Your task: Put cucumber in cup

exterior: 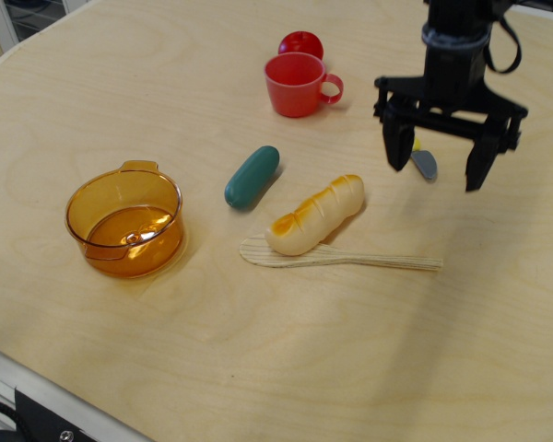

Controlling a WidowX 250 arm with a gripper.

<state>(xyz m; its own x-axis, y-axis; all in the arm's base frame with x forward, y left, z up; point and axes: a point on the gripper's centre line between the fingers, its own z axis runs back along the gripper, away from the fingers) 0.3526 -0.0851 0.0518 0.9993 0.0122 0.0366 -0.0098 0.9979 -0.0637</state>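
Note:
The cucumber, a small dark teal-green capsule, lies on the wooden table left of centre, tilted up to the right. The cup, a red-coral mug with its handle to the right, stands upright behind it. My gripper is open and empty. It hangs above the table at the right, well to the right of both cucumber and cup, with its fingers spread wide.
A yellow-orange bread loaf lies on a wooden spoon right of the cucumber. A translucent orange pot stands at the left. A red ball sits behind the cup. A small grey and yellow object lies under the gripper.

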